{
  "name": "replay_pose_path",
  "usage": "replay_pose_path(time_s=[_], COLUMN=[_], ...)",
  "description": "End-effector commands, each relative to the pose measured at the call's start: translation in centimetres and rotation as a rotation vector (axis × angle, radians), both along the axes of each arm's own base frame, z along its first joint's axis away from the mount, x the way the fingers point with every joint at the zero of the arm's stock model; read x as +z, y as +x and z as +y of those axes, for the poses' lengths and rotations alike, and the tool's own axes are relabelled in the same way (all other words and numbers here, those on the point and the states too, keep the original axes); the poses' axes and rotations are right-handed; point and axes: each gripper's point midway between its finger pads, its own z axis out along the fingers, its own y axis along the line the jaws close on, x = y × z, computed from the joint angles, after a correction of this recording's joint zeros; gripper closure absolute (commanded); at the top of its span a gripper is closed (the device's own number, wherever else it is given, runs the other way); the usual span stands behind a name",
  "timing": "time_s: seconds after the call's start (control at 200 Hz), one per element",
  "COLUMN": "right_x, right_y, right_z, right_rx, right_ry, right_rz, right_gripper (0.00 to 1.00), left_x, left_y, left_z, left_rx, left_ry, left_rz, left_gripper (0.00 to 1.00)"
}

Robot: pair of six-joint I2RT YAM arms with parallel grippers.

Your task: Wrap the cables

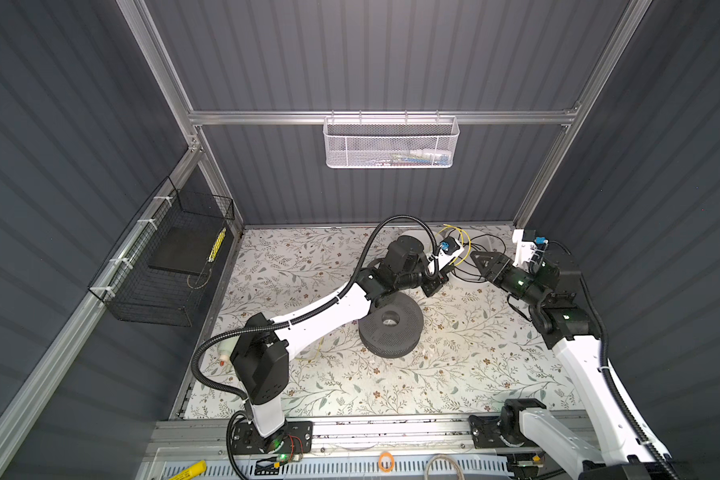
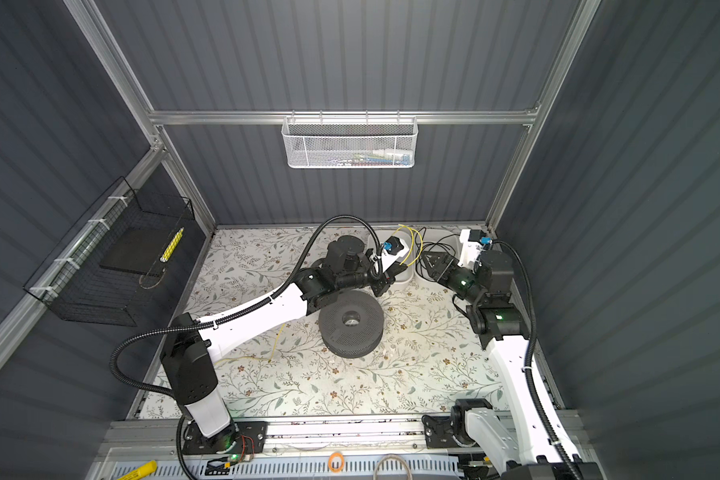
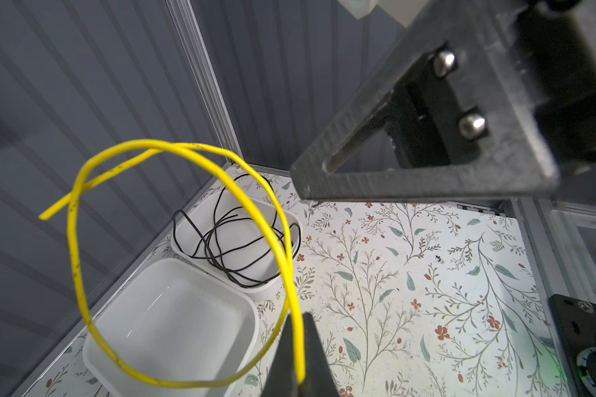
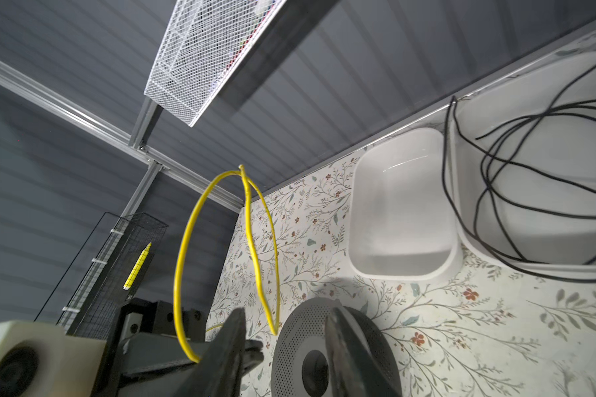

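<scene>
One springy loop of cables [image 3: 73, 240] pinched in closed left gripper [image 3: 298, 347]; right gripper [image 4: 286, 311] half parted, probably empty. Could spring apart on slack grip.

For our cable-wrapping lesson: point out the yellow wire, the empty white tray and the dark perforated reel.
yellow wire [image 3: 72, 240], left wrist view, loop's side.
empty white tray [image 3: 172, 309], left wrist view, bare floor.
dark perforated reel [image 1: 411, 322], in a top view, upper face.

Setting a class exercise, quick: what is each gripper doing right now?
Left gripper: closed on the yellow wire.
Right gripper: open, holding nothing.
</scene>
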Motion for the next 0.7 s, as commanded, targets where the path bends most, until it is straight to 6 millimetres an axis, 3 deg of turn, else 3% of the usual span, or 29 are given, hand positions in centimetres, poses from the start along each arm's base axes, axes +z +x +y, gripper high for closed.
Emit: replay_pose_path(time_s=[0.0, 0.115, 0.38, 0.695], right_x=[2.5, 2.1, 0.8, 1.4], right_y=[-0.9, -0.6, 1.6, 2.4], right_z=[1.5, 1.9, 1.0, 0.9], right_rx=[0.102, 0.123, 0.048, 0.041], right_ry=[0.007, 0.011, 0.014, 0.013], right_rz=[-0.105, -0.096, -0.042, -0.053], right_gripper=[0.59, 0.6, 0.7, 0.93], left_x=[1.7, 1.5, 2.0, 2.2], left_y=[-0.5, -0.6, -1.0, -1.2], left_z=[0.5, 0.4, 0.4, 0.4], left_rx=[-0.016, -0.024, -0.038, -0.051], left_ry=[-0.036, -0.037, -0.042, -0.039], left_rz=[0.003, 0.012, 0.016, 0.017], left_gripper=[1.0, 1.0, 1.0, 1.0])
